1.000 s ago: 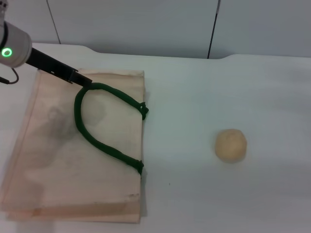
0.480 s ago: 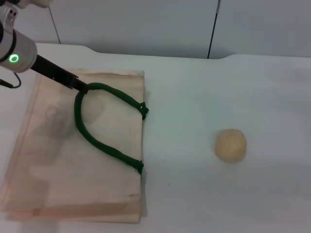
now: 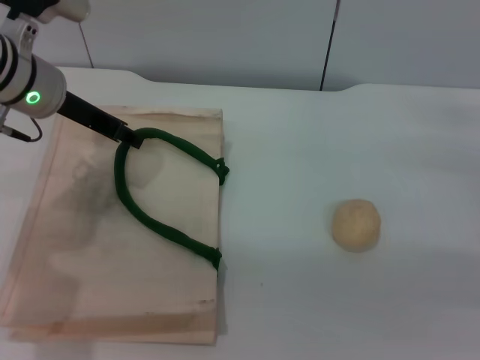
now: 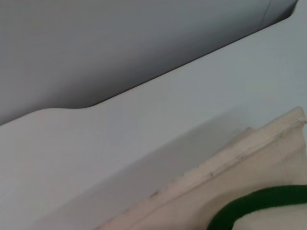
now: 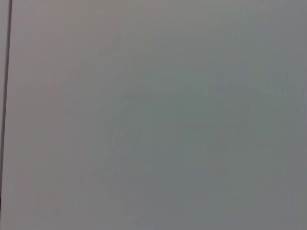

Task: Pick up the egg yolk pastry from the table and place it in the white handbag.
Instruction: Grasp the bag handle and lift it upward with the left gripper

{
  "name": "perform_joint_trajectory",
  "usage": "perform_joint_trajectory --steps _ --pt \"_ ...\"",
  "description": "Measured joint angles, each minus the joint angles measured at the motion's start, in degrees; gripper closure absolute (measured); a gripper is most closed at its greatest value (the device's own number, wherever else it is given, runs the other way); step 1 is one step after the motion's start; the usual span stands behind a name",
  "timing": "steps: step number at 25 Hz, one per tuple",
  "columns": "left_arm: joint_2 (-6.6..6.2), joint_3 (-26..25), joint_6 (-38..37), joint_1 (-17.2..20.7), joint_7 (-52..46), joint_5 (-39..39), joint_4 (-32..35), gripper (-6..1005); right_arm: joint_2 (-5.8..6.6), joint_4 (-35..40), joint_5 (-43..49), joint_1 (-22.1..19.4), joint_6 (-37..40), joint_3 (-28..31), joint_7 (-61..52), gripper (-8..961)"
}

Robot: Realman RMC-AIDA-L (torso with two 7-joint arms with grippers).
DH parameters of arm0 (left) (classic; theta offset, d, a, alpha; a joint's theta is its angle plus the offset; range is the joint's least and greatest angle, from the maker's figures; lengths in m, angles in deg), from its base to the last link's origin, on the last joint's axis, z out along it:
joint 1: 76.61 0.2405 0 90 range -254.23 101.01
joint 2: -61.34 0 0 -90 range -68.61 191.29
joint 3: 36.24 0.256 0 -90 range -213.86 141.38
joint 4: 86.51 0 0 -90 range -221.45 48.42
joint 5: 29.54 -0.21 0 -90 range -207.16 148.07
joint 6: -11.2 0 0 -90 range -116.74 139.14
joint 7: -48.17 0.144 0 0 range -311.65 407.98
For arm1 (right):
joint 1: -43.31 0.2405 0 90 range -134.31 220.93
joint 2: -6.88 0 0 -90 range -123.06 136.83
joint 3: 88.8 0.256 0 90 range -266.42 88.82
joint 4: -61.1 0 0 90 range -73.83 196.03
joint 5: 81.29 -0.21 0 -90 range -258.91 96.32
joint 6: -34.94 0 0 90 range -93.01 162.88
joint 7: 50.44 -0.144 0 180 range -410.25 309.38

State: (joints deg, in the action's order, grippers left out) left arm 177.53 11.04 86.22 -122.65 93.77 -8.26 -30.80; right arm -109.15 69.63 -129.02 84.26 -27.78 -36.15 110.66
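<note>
The egg yolk pastry (image 3: 356, 224), a small pale beige ball, lies alone on the white table to the right. The white handbag (image 3: 90, 247) lies flat on the left, its dark green rope handle (image 3: 150, 217) looped over its side. My left gripper (image 3: 132, 139) reaches in from the upper left, and its thin dark fingers are partly open at the top of the handle loop. The left wrist view shows the bag's edge (image 4: 230, 167) and a bit of the green handle (image 4: 259, 203). My right gripper is out of view, and its wrist view shows only a plain grey surface.
The white table (image 3: 337, 135) stretches between the bag and the pastry. A grey wall with a dark vertical seam (image 3: 328, 45) stands behind the table's far edge.
My left arm's body has come down and shifted slightly right. The fingertip has slid a little down and right along the handle's top. The bag and the pastry have not moved.
</note>
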Motion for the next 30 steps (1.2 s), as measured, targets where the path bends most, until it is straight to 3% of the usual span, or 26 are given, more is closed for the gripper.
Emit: perform_joint_trajectory --steps 13,30 --pt "0.09 2.2 -2.2 -1.5 -0.3 -0.1 -4.4 410 -0.07 0.0 0.0 0.0 -0.1 0.0 0.0 284" --pt "-0.16 2.3 -1.9 -2.2 -3.3 -4.9 -4.1 418 0.10 0.0 0.1 -0.4 -0.1 0.0 0.1 285"
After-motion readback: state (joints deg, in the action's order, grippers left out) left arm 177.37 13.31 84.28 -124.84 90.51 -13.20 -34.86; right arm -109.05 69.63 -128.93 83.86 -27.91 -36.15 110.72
